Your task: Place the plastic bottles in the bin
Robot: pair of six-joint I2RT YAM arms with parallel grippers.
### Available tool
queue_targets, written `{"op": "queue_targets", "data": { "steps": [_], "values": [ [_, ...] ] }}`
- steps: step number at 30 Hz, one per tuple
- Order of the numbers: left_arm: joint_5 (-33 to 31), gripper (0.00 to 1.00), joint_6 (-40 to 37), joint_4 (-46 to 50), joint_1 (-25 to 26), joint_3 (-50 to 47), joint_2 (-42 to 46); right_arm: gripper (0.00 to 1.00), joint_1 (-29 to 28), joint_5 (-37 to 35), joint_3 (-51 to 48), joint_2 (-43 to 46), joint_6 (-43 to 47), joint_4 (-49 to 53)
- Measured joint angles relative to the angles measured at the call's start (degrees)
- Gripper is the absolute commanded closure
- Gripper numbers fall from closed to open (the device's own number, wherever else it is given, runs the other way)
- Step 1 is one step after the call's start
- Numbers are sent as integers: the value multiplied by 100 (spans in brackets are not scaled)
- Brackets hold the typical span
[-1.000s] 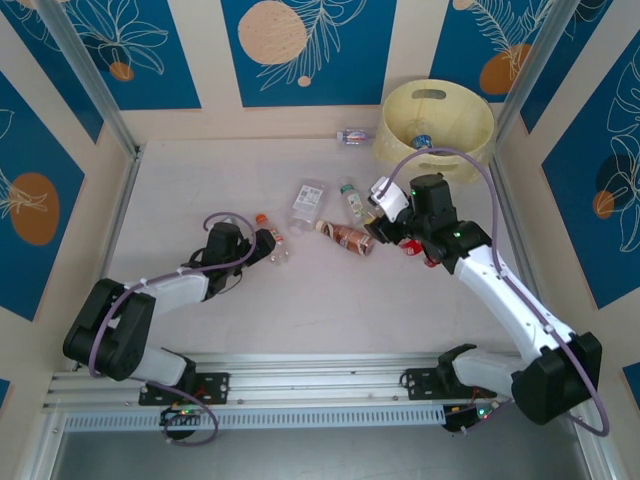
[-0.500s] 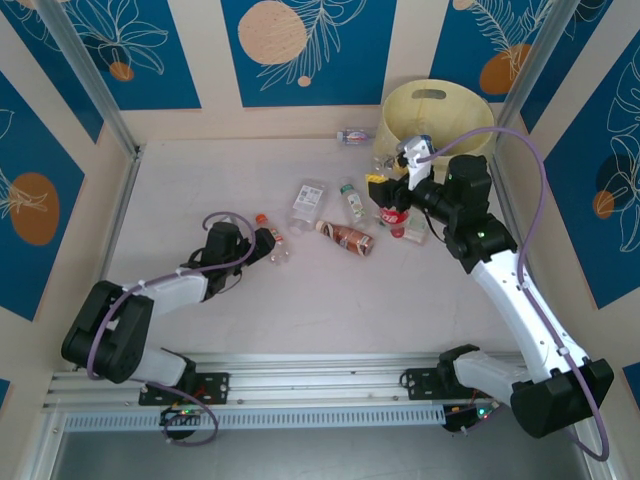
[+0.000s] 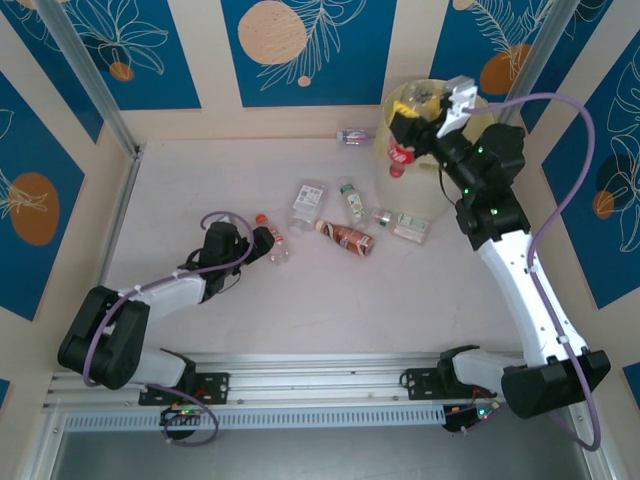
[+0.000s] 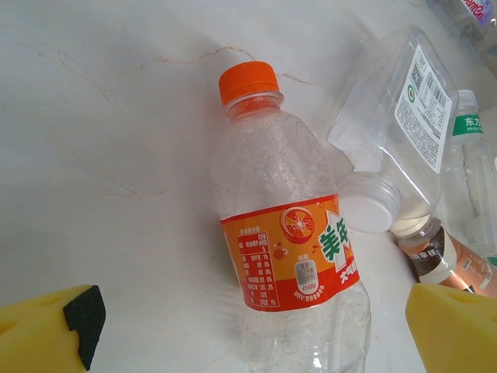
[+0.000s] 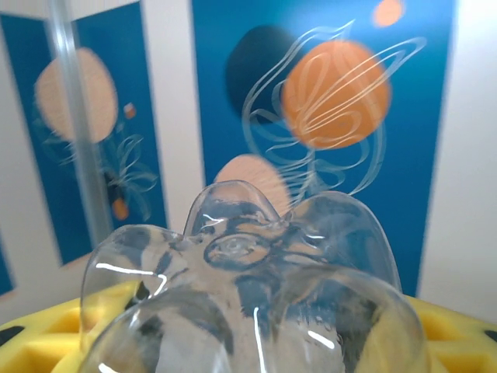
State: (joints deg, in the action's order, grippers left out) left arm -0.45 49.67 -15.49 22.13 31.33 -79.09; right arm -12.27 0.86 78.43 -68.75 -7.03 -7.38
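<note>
While gripping a bottle (image 3: 400, 155), the right arm (image 3: 500, 225) overhangs the bin (image 3: 393, 108).

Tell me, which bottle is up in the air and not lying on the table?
The red-labelled bottle, held by the right pincer over the bin. The rest in sight, like the orange-capped one, lie flat on the table.
</note>
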Motion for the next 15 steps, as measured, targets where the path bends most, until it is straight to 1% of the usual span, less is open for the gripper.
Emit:
{"op": "queue_targets", "data": {
  "steps": [4, 11, 15],
  "values": [
    [-2, 0, 0, 0, -2, -48, 76, 70, 404, -330, 350, -343, -225, -203],
    [-46, 0, -2, 0, -15, -96, 210, 70, 1351, -417, 868, -848, -1084, -256],
    [-87, 0, -2, 2, -28, -107, 216, 70, 1572, -597, 981, -1047, -1209, -240]
  ]
}}
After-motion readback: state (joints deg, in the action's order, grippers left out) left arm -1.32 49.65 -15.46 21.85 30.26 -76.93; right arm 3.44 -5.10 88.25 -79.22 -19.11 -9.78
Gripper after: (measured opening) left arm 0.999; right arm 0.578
